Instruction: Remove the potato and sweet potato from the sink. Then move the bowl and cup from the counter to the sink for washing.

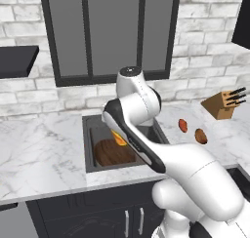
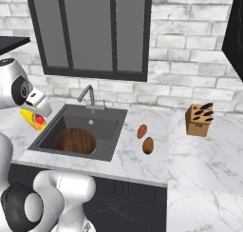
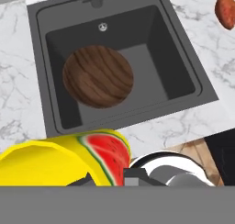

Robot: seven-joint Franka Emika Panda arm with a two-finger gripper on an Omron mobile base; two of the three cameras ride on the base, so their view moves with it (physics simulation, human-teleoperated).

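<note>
One yellow cup (image 3: 64, 156) sits clamped in your gripper (image 2: 35, 114), with the sink (image 3: 183, 67) and its bowl (image 3: 97, 76) below and ahead.

The white marble bench (image 2: 199, 164) carries the sweet potato (image 2: 142, 131) and potato (image 2: 148, 145) close together right of the sink (image 2: 111, 126), a knife block (image 2: 199, 119) farther right.

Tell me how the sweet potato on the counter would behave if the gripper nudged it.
The sweet potato is a rounded, elongated lump lying on flat marble counter, so it would probably roll or pivot rather than slide straight. The potato lies close beside it and could get knocked. It looks solid, so likely stiff.
</note>
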